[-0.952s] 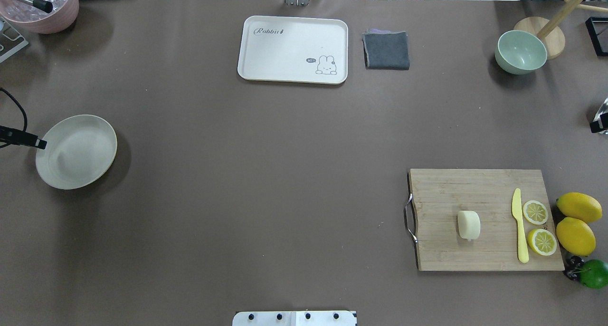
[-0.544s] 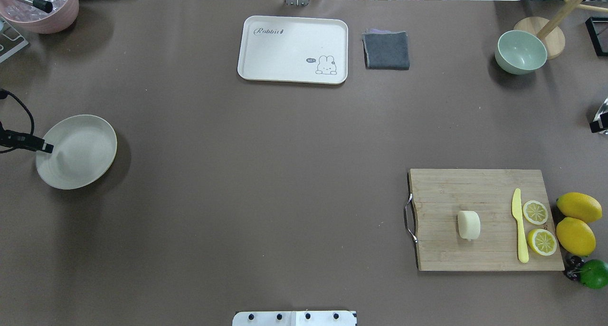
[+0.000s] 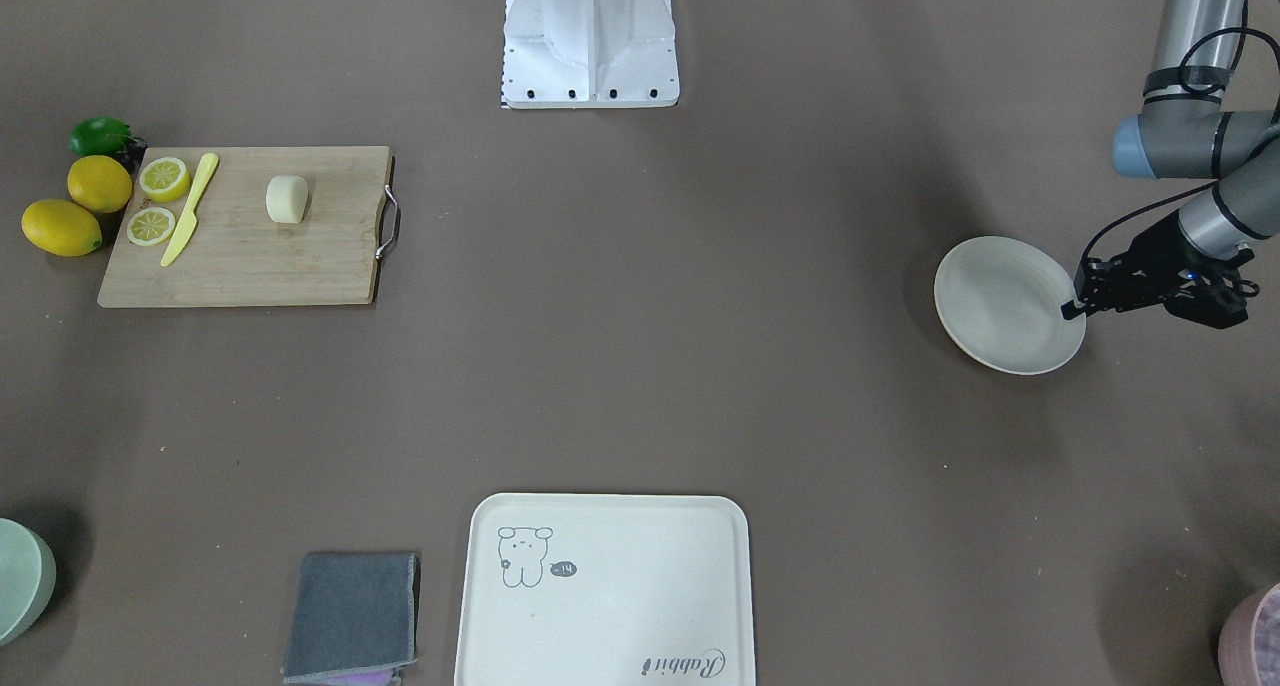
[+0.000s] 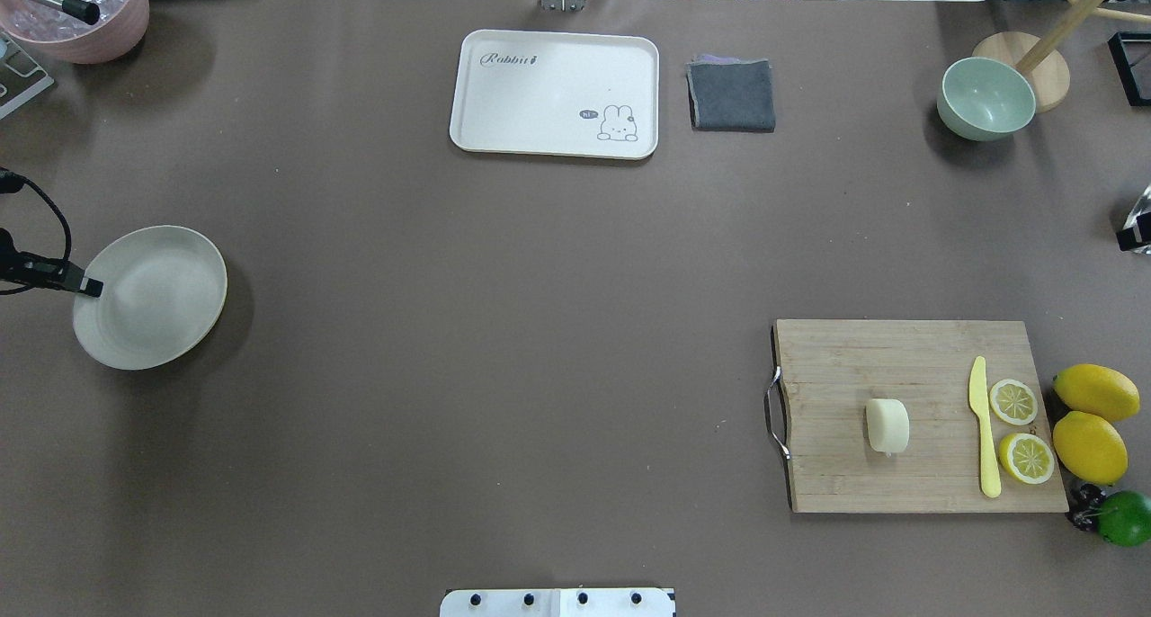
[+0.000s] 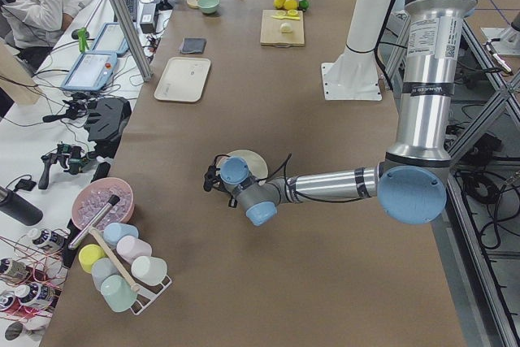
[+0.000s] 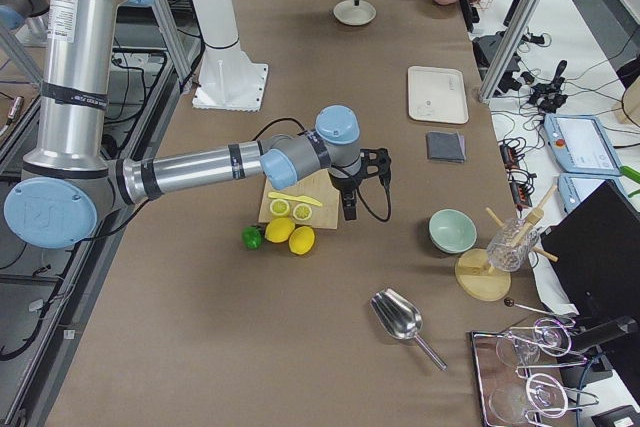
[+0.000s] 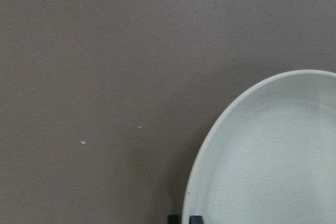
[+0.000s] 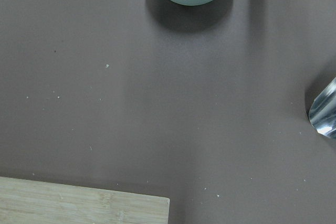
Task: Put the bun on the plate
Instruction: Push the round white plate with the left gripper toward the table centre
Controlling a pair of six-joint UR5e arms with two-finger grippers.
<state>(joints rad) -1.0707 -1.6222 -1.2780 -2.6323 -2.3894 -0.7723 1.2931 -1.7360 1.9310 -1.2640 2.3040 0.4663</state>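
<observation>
Overhead exterior shows a brown desk [image 4: 504,329] carrying a wooden cutting board [image 4: 854,365], and everything else is placed from that board. Farthest to the board's left, well apart from it, the left hand [image 4: 88,286] sits at the outer rim of the plate [image 4: 166,316]. The left wrist-mounted view catches two dark fingertips [image 7: 195,220] on either side of that rim. The hand therefore looks clamped onto the plate, though the contact lies at the very bottom edge of that picture and is hard to read. Beyond the board's far left corner, well apart from it, lies a cream tray [image 4: 539,86] with a rabbit drawing. A folded grey cloth [image 4: 732,95] lies between that tray and the line of the board's handle end. The board has a metal handle [image 4: 775,415] on its left end. The bun [image 4: 887,425] lies on the board, a little toward the handle from the middle, and touches nothing else. Further along the board, near its right end, lies a yellow knife [image 4: 985,428] with two lemon slices [image 4: 1013,401] just beside it. Beyond the board's far right corner stands a mint-green bowl [image 4: 986,98]. Just off the board's right end sit two whole lemons [image 4: 1095,392] and a lime [image 4: 1124,518]. The right hand [image 6: 348,211] shows in the exterior right view and at the top edge of the exterior left view. It hangs over the desk just past the board on the bowl side, and it is released.
</observation>
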